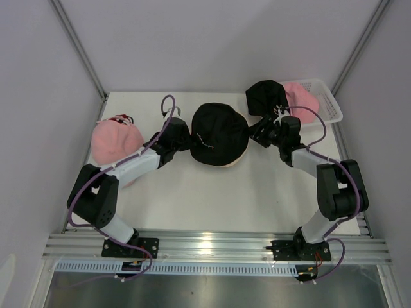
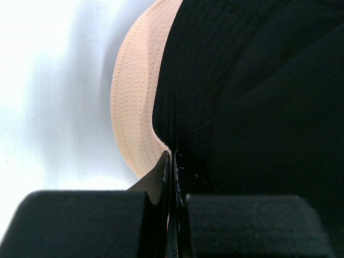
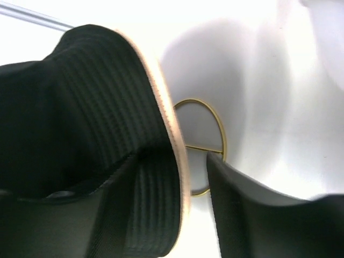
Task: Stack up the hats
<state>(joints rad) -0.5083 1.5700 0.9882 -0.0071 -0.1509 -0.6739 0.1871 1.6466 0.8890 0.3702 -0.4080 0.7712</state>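
Centrally we see a black bucket hat (image 1: pixel 219 133) with a tan underside (image 2: pixel 134 107), its white mark too small to read; the left gripper (image 2: pixel 171 158), arm stretched toward frame centre, presses its fingers together at the brim's left edge. The right gripper (image 3: pixel 177 161) holds its fingers apart astride the brim's right edge; upper right, a second black hat (image 1: pixel 266 96) is beside a pink hat (image 1: pixel 300 96) in the white basket (image 1: pixel 327 106).

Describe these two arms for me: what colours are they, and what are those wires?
The left arm and right arm match: chunky black joints joined by white sections. Each stands on a black base plate bolted to a silver rail. A purple cable loops loosely along each. The left gripper and right gripper are black, with two flat fingers. No markings are readable.
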